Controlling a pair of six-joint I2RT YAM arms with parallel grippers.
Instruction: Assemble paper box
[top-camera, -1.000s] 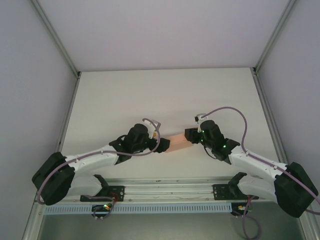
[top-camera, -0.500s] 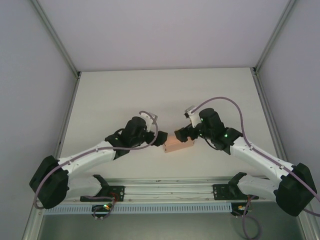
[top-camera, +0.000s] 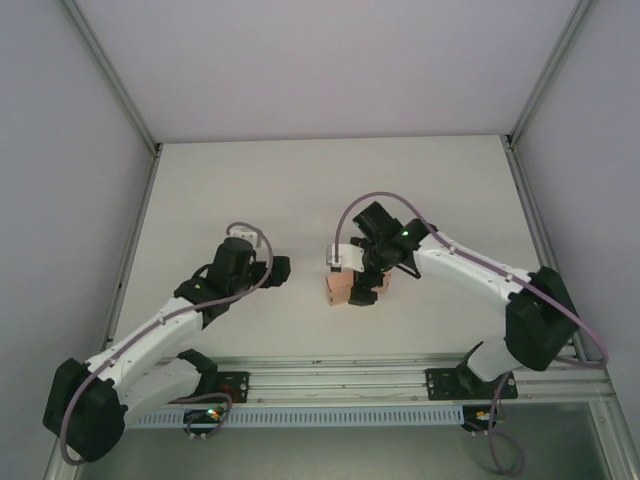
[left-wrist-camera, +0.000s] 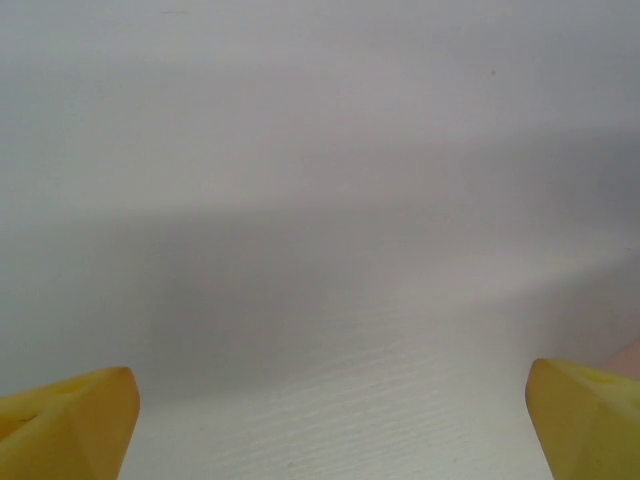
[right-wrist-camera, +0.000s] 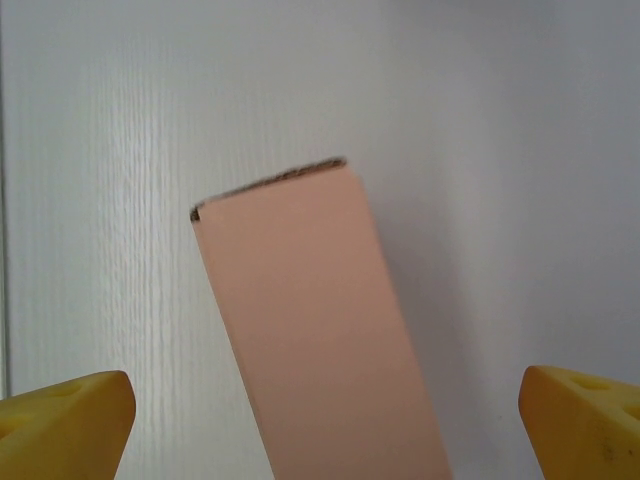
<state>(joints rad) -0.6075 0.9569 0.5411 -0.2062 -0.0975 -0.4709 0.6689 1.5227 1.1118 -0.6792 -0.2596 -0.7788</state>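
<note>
The paper box (top-camera: 337, 288) is a small salmon-pink rectangular box lying on the white table, a little right of centre. My right gripper (top-camera: 362, 284) hangs over it pointing down. In the right wrist view the paper box (right-wrist-camera: 318, 330) runs up the middle between the two yellow fingertips (right-wrist-camera: 70, 425), which stand far apart on either side without touching it; the right gripper (right-wrist-camera: 325, 432) is open. My left gripper (top-camera: 277, 268) is to the left of the box, apart from it. In its own wrist view the left gripper (left-wrist-camera: 328, 430) is open over bare table.
The white table (top-camera: 250, 190) is walled by pale panels at the back and both sides. A metal rail (top-camera: 340, 378) carrying both arm bases runs along the near edge. The right arm's cable (top-camera: 352, 212) loops above the box.
The left gripper has drawn back to the left, away from the box. The right gripper has opened, let go of the box end and swung over it; the box now lies free.
</note>
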